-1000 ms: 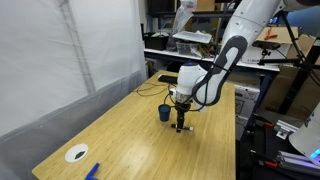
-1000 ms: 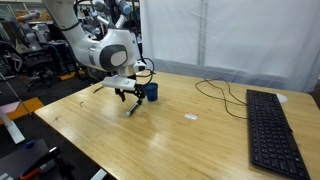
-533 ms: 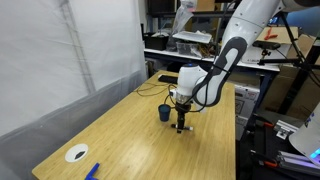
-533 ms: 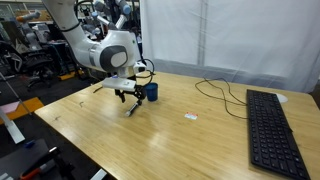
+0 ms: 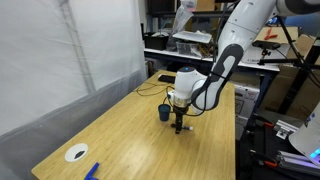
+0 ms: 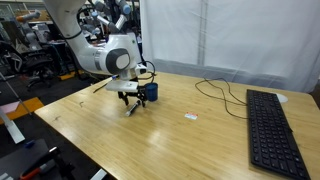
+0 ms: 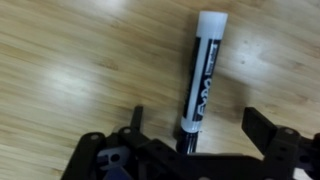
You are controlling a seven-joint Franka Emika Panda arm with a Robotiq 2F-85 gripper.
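Now the pincer [image 7: 198, 128] hangs with its jaws wide apart astride a white-capped black marker [image 7: 203, 72] lying on the wooden bench [image 7: 60, 60], near a blue cup [image 5: 165, 113].

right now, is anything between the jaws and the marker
Nothing. In the wrist view the marker lies on the bare wooden table, straight between the open jaws, with no other thing in the gap.

Bright, even indoor light falls from overhead in both exterior views. The worktop [image 5: 130, 135] shows a faint sheen, and only a short, soft shadow lies under the marker [image 6: 131, 108]. The wrist view is soft and grainy: the marker's white cap glares, while the pincer [image 7: 195, 128] below it is dark and blurred.
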